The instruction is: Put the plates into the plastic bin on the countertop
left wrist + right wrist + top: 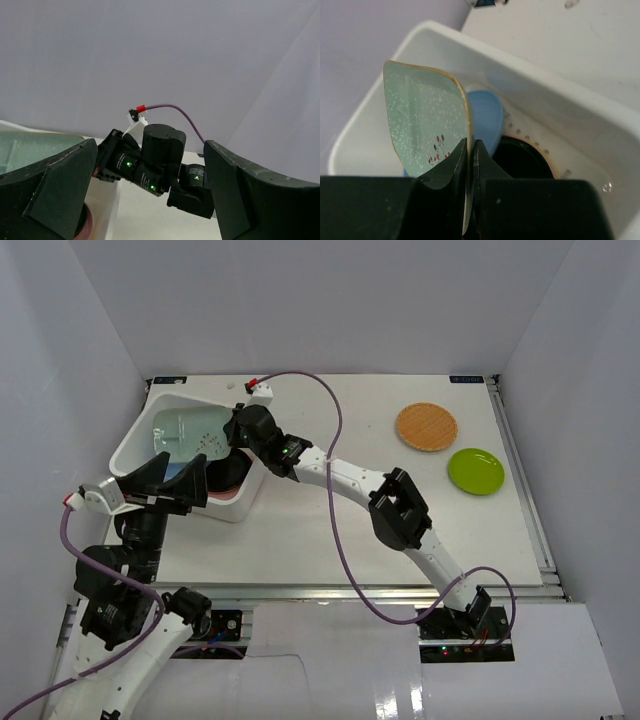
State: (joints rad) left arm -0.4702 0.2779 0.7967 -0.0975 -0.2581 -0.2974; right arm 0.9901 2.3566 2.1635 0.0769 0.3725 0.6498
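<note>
The white plastic bin (135,445) stands at the back left of the countertop (320,530). My right gripper (238,430) reaches over it, shut on the rim of the pale green dish (425,120), which it holds on edge inside the bin (560,115). A blue plate (489,120) and a black plate (520,160) lie below. My left gripper (198,483) is open and empty over the bin's near edge, above a pink plate (87,225). The orange textured plate (426,426) and the lime green plate (476,471) lie on the countertop at the right.
The right arm's wrist (150,165) and its purple cable (335,430) cross the table between the bin and the two loose plates. White walls enclose the table. A metal rail (380,592) runs along the near edge.
</note>
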